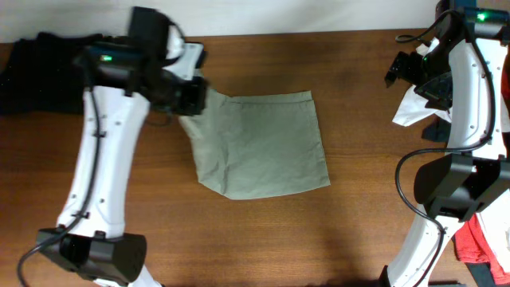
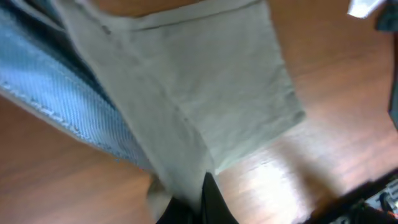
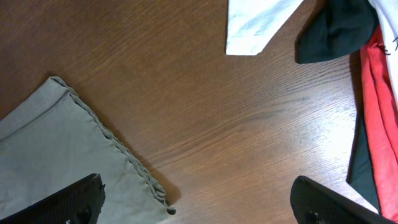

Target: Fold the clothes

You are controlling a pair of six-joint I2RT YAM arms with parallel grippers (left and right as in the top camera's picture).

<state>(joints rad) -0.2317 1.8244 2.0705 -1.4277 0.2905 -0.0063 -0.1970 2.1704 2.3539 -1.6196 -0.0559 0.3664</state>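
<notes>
The khaki grey-green garment (image 1: 267, 143) lies folded into a rough square in the middle of the table. My left gripper (image 1: 191, 97) is shut on its upper left corner, lifting that edge; in the left wrist view the cloth (image 2: 205, 87) runs down into the dark fingers (image 2: 202, 208). My right gripper (image 1: 402, 68) is open and empty, held above the table at the far right. The right wrist view shows the khaki corner (image 3: 62, 149) between its spread fingers (image 3: 199, 202).
A dark garment (image 1: 40, 68) lies at the back left. White (image 1: 410, 108), dark and red (image 1: 478, 239) clothes are piled at the right edge; they also show in the right wrist view, white (image 3: 255, 22), dark (image 3: 336, 28), red (image 3: 379, 106). Blue striped fabric (image 2: 56, 99) shows beside the khaki.
</notes>
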